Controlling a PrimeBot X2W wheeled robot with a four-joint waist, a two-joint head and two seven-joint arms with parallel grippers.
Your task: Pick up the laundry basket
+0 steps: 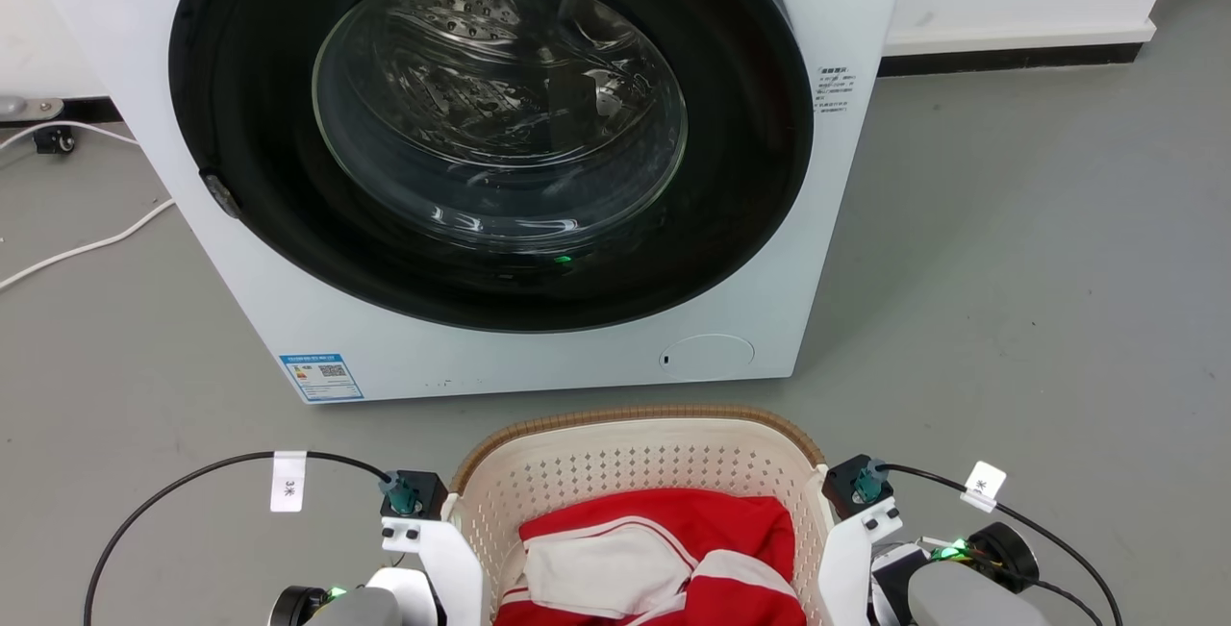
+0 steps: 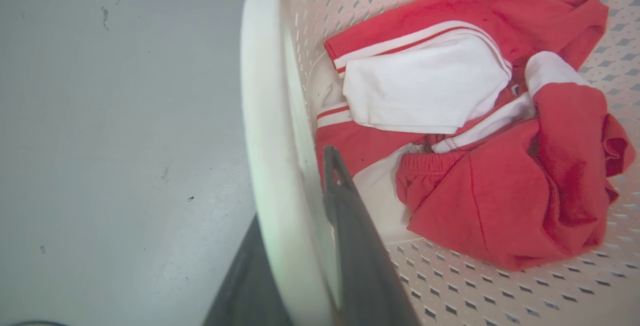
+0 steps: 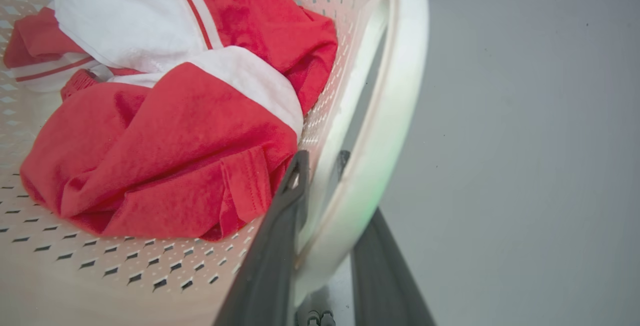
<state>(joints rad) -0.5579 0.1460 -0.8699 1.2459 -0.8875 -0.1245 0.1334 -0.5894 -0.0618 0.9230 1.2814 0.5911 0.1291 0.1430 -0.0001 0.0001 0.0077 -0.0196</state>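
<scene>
The laundry basket (image 1: 635, 458), cream perforated plastic with a brown woven-look rim, sits at the bottom middle of the head view and holds red and white clothes (image 1: 664, 549). My left gripper (image 2: 295, 186) straddles the basket's white left handle (image 2: 265, 115), one dark finger inside the basket wall and one outside, shut on it. My right gripper (image 3: 322, 160) clamps the white right handle (image 3: 390, 115) the same way. In the head view, my two wrist camera mounts (image 1: 414, 511) (image 1: 861, 501) flank the basket; the fingers are hidden below them.
A white front-loading washing machine (image 1: 500, 155) with its round door shut stands just beyond the basket. A white cable (image 1: 87, 246) lies on the grey floor at the left. Open floor (image 1: 1039, 299) stretches to the right, up to a wall base (image 1: 1010, 59).
</scene>
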